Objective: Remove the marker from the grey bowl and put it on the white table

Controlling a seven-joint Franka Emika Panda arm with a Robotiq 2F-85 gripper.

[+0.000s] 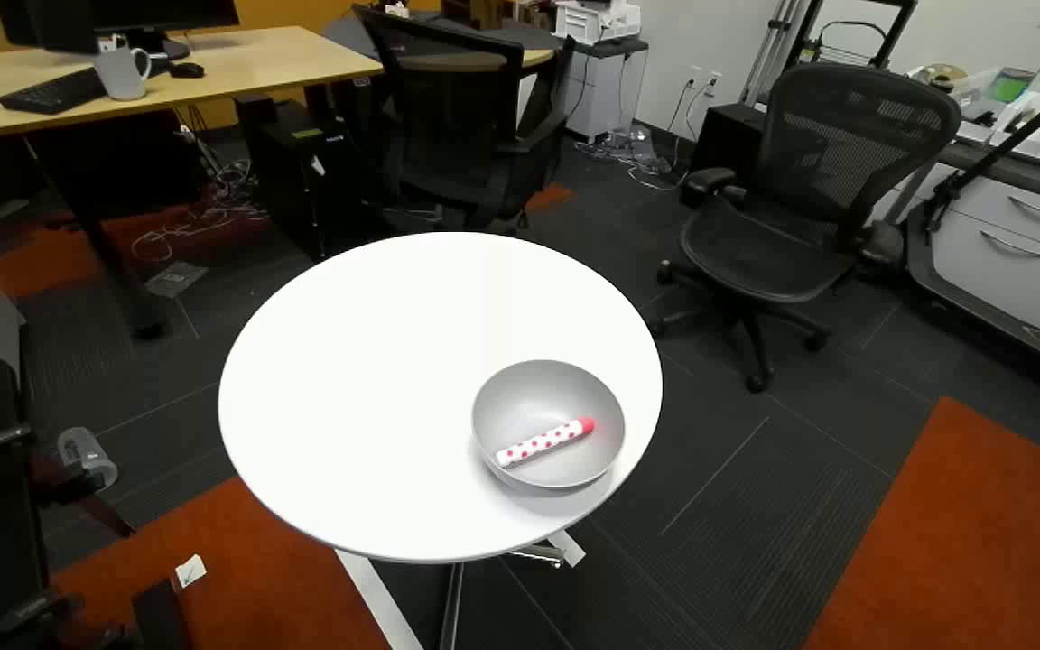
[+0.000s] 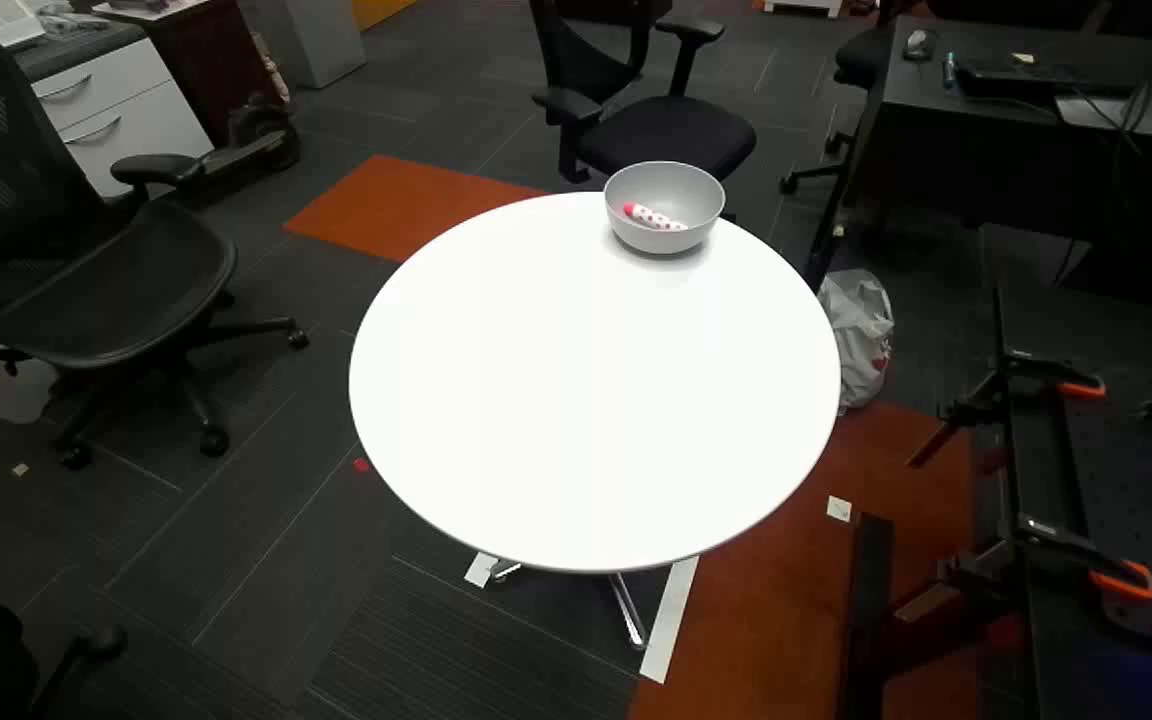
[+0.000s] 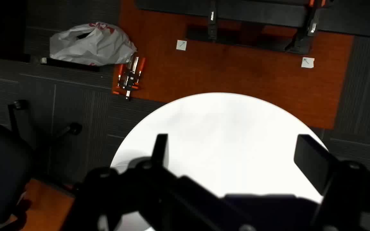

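Gripper fingers stand spread. In an exterior view I see marker in bowl at one o'clock, chair beyond.

Free to cross most of the round white desk, blocked near its edge by an open-topped round grey metallic bowl.

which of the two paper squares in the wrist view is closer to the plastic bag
The left paper square, on the orange carpet right of the plastic bag; the right paper square lies farther along that carpet, toward the right edge.
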